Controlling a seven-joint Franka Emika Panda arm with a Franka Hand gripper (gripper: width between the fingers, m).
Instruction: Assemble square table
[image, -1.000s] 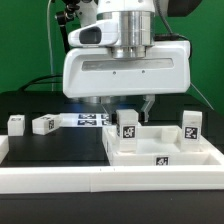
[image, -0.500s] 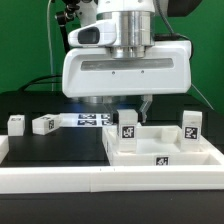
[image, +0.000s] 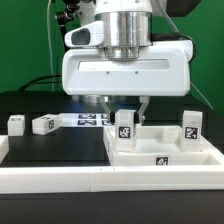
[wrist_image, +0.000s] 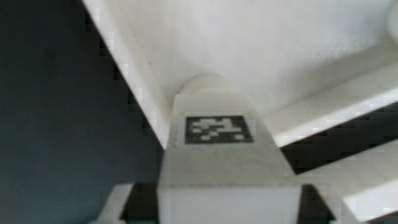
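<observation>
The white square tabletop (image: 165, 152) lies at the exterior view's right, against the front rail. A white tagged leg (image: 124, 126) stands upright on its near-left corner, and my gripper (image: 126, 110) is shut on that leg's top. In the wrist view the leg (wrist_image: 221, 130) fills the space between my gripper (wrist_image: 222, 206) fingers, both pressed to its sides, with the tabletop (wrist_image: 267, 40) beyond it. A second leg (image: 191, 127) stands on the slab's right side. Two more legs (image: 16, 123) (image: 44, 124) lie on the black table at the left.
The marker board (image: 92, 120) lies flat behind the gripper, in the middle of the table. A long white rail (image: 90, 182) edges the front of the work surface. The arm's broad white housing (image: 125, 70) hides the area behind the held leg.
The fingers have closed in on the leg, and the leg has shifted slightly toward the exterior view's left.
</observation>
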